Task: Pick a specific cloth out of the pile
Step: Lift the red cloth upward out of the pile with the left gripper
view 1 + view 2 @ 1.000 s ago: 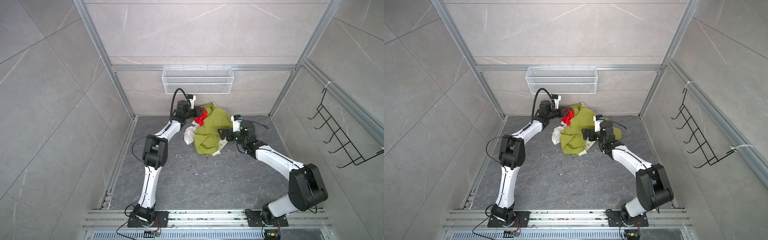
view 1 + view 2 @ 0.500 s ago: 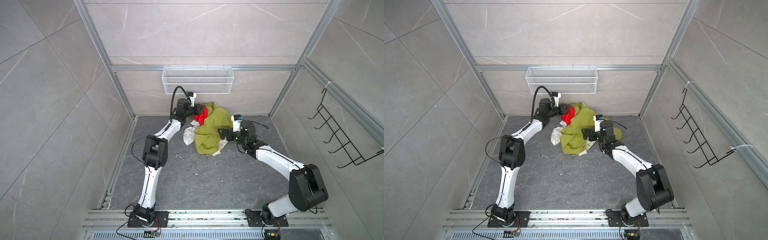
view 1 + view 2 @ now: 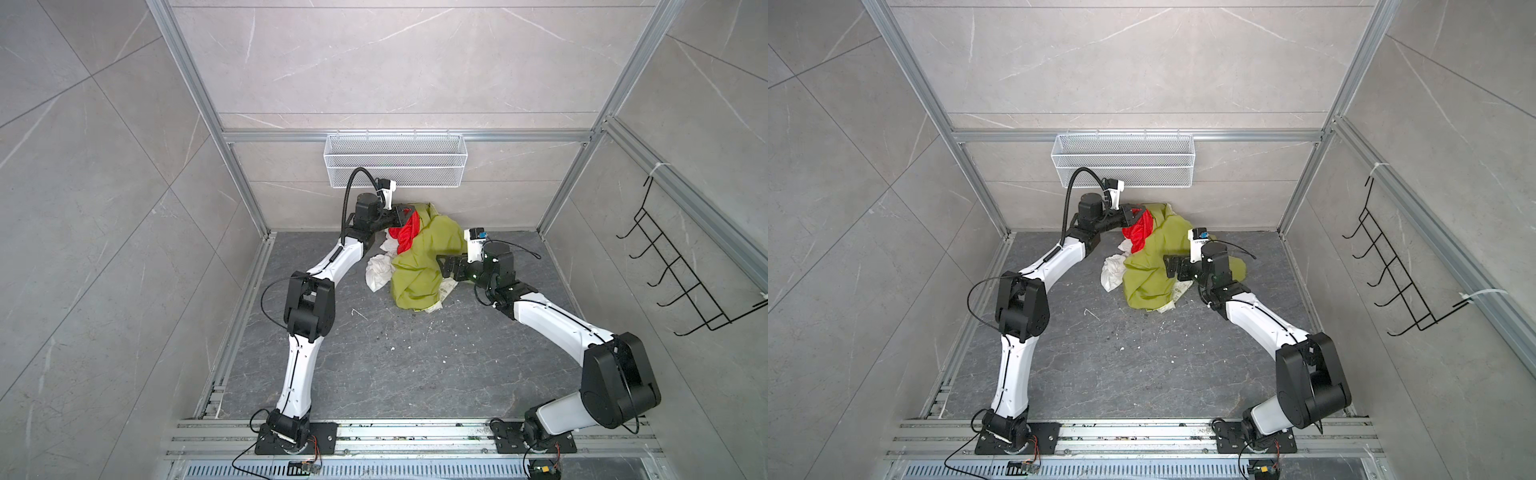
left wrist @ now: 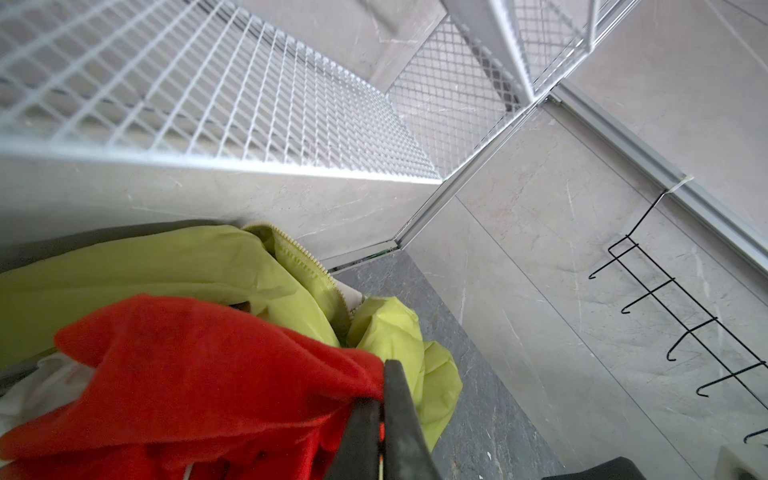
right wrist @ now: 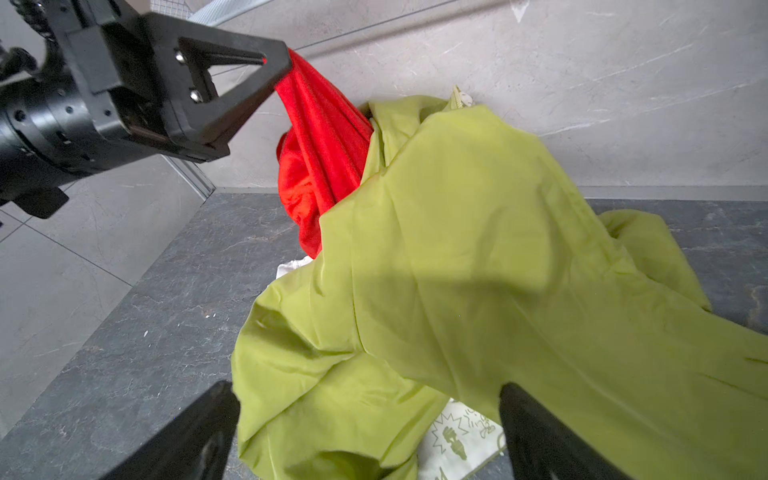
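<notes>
Bright red cloth (image 3: 406,232) (image 3: 1139,233) of thick fuzzy fabric sat at the 11 o'clock edge of the pile (image 3: 1150,274), a heap of soft fabrics at 12 o'clock on the dark grey stone floor (image 3: 395,353), up against the pale tiled back wall (image 3: 490,208).

- Left gripper (image 3: 409,214) (image 3: 1144,212): black fingers pressed together on the upper corner of the red cloth. In the right wrist view the fabric (image 5: 320,158) hung taut from the pinched tips (image 5: 282,62), and its lower folds were tucked behind the large olive-green cloth (image 5: 478,270). The left wrist view showed red fabric (image 4: 208,374) bunched against the closed fingers (image 4: 395,415).
- Right gripper (image 3: 441,266) (image 3: 1170,268): at 3 o'clock of the pile, jaws wide apart and holding nothing. In its wrist view a fold of the olive-green cloth lay between the two fingers (image 5: 368,390); whether they touched it could not be told.
- Olive-green cloth (image 3: 419,266) covered most of the pile.
- Crumpled white cloth (image 3: 379,272) at 9 o'clock of the pile, on the floor.
- Printed cream cloth (image 5: 457,449) (image 3: 446,289) showed from under the green at 5 o'clock.
- White wire mesh basket (image 3: 395,166) hung on the back wall above the pile.
</notes>
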{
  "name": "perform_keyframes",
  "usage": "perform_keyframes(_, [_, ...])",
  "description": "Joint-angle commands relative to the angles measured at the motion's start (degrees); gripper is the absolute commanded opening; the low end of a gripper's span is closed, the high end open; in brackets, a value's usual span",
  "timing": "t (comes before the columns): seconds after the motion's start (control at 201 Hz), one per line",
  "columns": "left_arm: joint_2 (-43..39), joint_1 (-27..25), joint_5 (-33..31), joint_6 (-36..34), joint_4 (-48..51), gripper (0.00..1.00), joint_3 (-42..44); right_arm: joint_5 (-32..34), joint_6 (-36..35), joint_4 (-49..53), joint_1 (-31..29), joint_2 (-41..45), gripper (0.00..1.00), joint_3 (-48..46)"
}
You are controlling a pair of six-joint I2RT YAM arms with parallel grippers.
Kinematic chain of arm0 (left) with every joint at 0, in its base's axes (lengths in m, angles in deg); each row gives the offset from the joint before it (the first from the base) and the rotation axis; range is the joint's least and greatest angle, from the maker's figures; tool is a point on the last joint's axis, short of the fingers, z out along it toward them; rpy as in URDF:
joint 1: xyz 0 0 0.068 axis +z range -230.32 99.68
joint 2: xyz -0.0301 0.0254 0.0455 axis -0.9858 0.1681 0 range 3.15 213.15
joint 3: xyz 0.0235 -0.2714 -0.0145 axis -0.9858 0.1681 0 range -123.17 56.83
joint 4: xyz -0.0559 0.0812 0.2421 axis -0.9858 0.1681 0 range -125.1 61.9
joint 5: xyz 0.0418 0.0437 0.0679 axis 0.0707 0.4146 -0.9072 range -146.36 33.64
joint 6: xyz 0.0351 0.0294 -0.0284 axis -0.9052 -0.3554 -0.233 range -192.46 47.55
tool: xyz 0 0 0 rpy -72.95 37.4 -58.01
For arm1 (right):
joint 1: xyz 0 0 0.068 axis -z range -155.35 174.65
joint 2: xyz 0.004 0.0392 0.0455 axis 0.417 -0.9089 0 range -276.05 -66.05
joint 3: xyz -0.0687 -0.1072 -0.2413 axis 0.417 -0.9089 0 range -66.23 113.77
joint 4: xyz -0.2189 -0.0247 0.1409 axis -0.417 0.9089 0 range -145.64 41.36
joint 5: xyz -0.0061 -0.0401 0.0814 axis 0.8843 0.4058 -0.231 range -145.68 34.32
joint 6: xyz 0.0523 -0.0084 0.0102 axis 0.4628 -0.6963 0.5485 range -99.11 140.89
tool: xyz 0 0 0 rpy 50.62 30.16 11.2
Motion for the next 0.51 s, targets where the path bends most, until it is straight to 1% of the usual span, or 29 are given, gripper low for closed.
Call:
perform_keyframes(0.0, [-7.4, -0.3, 0.5, -1.5, -8.1, 0.00, -1.7, 1.0, 0.3, -1.2, -0.5, 1.8, 1.00, -1.0])
perform_keyframes(0.503, [-9.7, -1.0, 0.6, -2.1, -8.9, 0.00, -1.8, 1.6, 0.3, -0.9, -0.6, 3.2, 1.00, -1.5])
